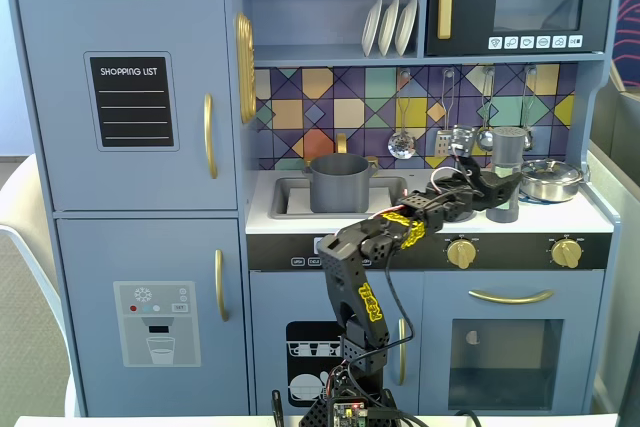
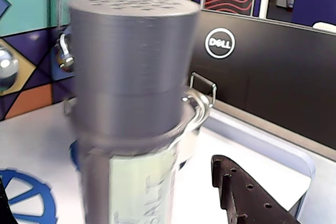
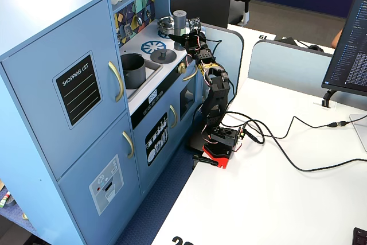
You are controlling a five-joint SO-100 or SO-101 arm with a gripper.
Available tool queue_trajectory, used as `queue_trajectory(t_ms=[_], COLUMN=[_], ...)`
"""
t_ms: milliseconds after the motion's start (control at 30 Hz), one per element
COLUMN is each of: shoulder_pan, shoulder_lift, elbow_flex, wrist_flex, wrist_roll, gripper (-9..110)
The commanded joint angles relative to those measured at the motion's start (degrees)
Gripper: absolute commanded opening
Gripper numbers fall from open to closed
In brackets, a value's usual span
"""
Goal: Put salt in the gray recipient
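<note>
Salt shaker point(image 1: 508, 173) stands upright on toy stove counter point(image 1: 560, 212), right of gray pot point(image 1: 338, 183) in sink. Fingers point(image 1: 497, 185) spread around it; close squarely mid-body, lift straight.

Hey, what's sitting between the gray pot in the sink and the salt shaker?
A gray pot lid on the stovetop, by a blue burner, with the arm's end effector reaching over toward the salt shaker, per a fixed view.

A chalkboard point(image 1: 131, 101) on the toy kitchen's upper door reads "SHOPPING LIST", the monitor's point(image 2: 262, 72) back carries a "DELL" badge, and the gray shaker's point(image 2: 131, 103) label says "SALT".
</note>
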Motion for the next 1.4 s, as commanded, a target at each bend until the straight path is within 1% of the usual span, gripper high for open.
queue_trajectory(t_ms=[0, 167, 367, 533, 600, 633, 700, 733, 833, 933, 967, 1033, 1167, 1233, 1367], shoulder_pan=[0.5, -0.2, -1.4, -2.7, -3.5, -3.9, -4.9, -5.4, -6.0, -6.4, -6.7, -7.7, -13.2, -17.9, -28.7], shoulder_lift=[-4.0, -11.4, -16.9, -21.7, -23.0, -23.6, -23.6, -23.6, -22.1, -17.6, -15.3, -10.2, 0.1, 3.8, 8.4], elbow_flex=[-8.5, -16.4, -22.0, -28.3, -30.1, -30.8, -30.8, -30.8, -30.8, -31.6, -32.2, -33.7, -33.0, -33.0, -33.0], wrist_flex=[-2.6, -2.1, -2.5, 0.0, 0.0, -0.2, -1.7, -3.1, -7.9, -7.6, -4.7, 4.8, 19.2, 24.6, 30.5], wrist_roll=[1.4, 2.5, 2.8, 3.3, 3.2, 2.7, 2.0, 2.5, 5.9, 7.9, 9.6, 14.4, 27.6, 36.4, 58.9], gripper=[56, 54, 51, 47, 40, 31, 9, 0, 0, 0, 0, 0, 0, 0, 0])
